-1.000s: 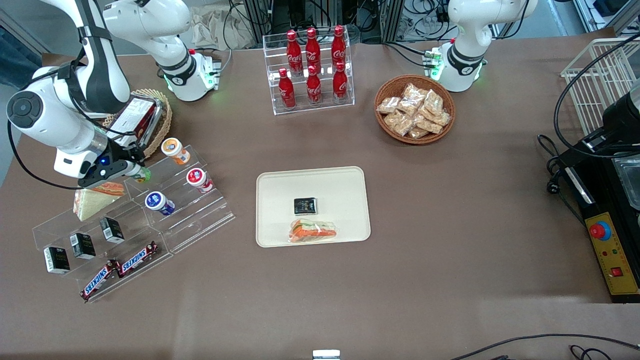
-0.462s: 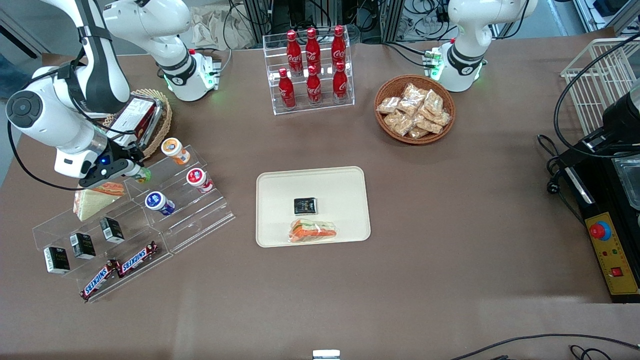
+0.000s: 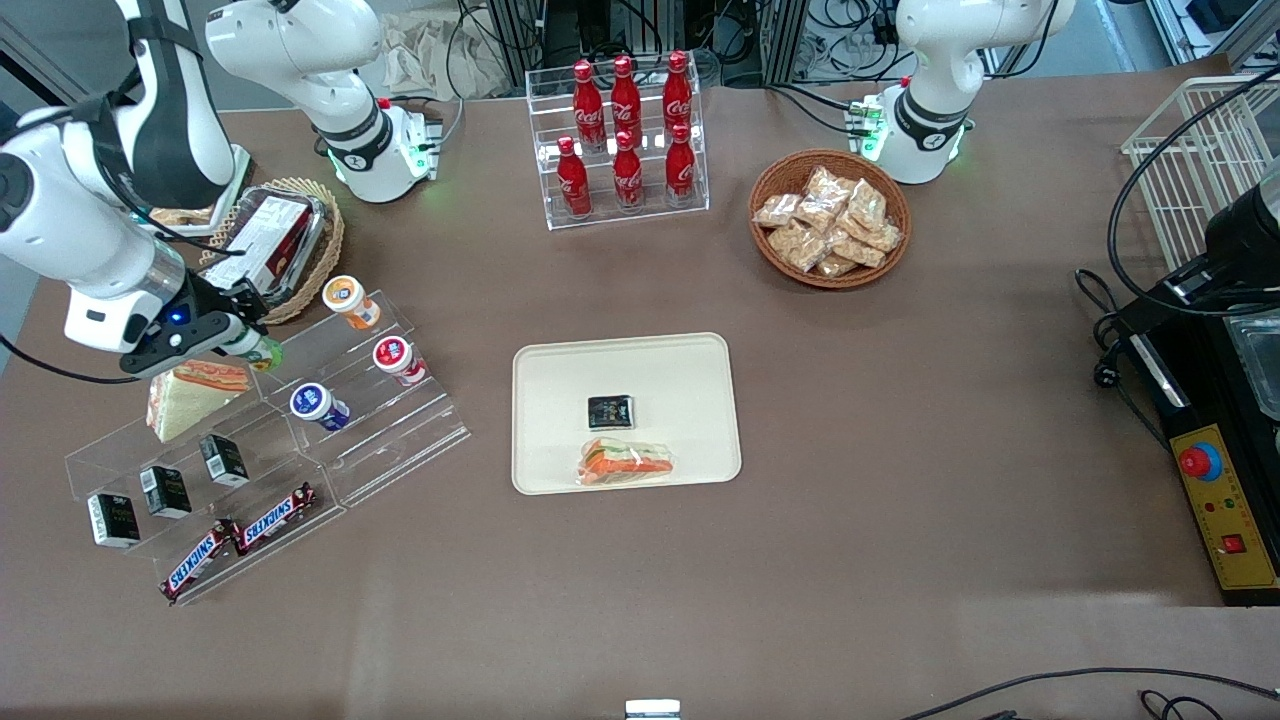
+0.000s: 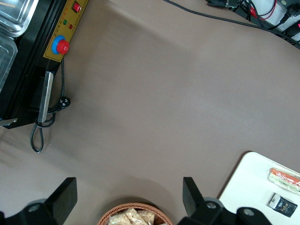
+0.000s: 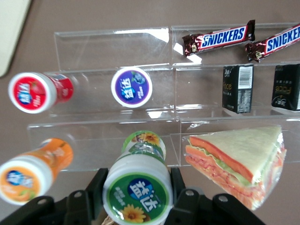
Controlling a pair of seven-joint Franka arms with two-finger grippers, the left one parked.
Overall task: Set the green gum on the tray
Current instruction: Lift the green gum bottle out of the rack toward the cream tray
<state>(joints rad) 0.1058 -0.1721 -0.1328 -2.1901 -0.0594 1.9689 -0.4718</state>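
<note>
one gripper in the front view was clamped on the green gum, above the acrylic rack, well apart from the tray. wrist view: green gum between closed fingers. step looked like lift-out; next, carry to tray.

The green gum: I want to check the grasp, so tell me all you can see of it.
The green gum is a small bottle with a green body and a round white-rimmed green lid bearing white characters and a sunflower. The gripper is shut on it, one finger on each side, holding it above the clear rack, beside the orange gum and the sandwich.
</note>
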